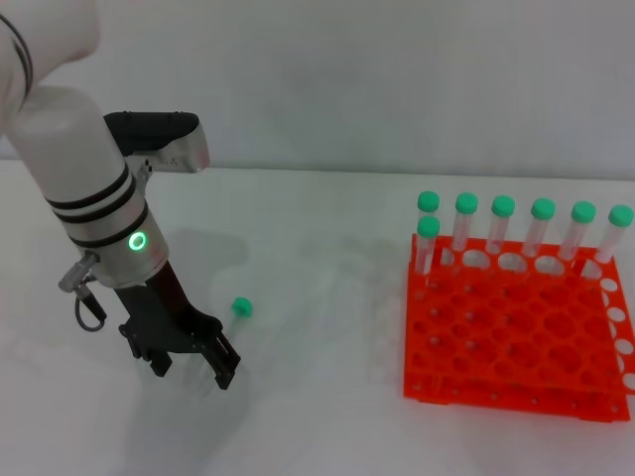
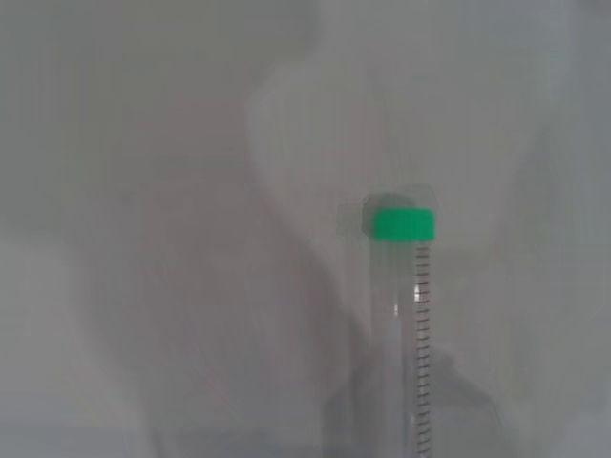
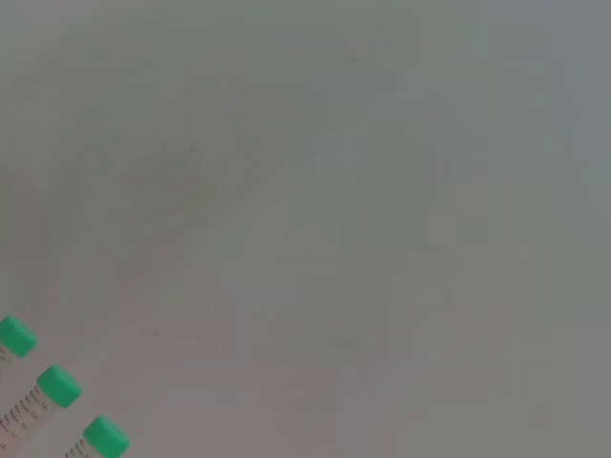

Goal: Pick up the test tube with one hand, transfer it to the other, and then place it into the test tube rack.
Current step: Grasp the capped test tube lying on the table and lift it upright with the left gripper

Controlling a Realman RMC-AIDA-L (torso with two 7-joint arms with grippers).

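The test tube lies on the white table; its green cap (image 1: 242, 307) shows left of centre, and its clear body is hard to make out in the head view. In the left wrist view the cap (image 2: 403, 224) and the graduated tube (image 2: 412, 343) run toward the camera. My left gripper (image 1: 189, 369), black with a green-lit wrist, hangs low over the table just in front of the cap, jaws spread and holding nothing. The orange-red test tube rack (image 1: 516, 342) stands at the right. My right gripper is out of view.
Several green-capped tubes (image 1: 503, 228) stand in the rack's back row, and one more (image 1: 428, 243) stands just in front at the left corner. Three of these caps (image 3: 59, 385) show in the right wrist view. White table (image 1: 317, 248) lies between the loose tube and the rack.
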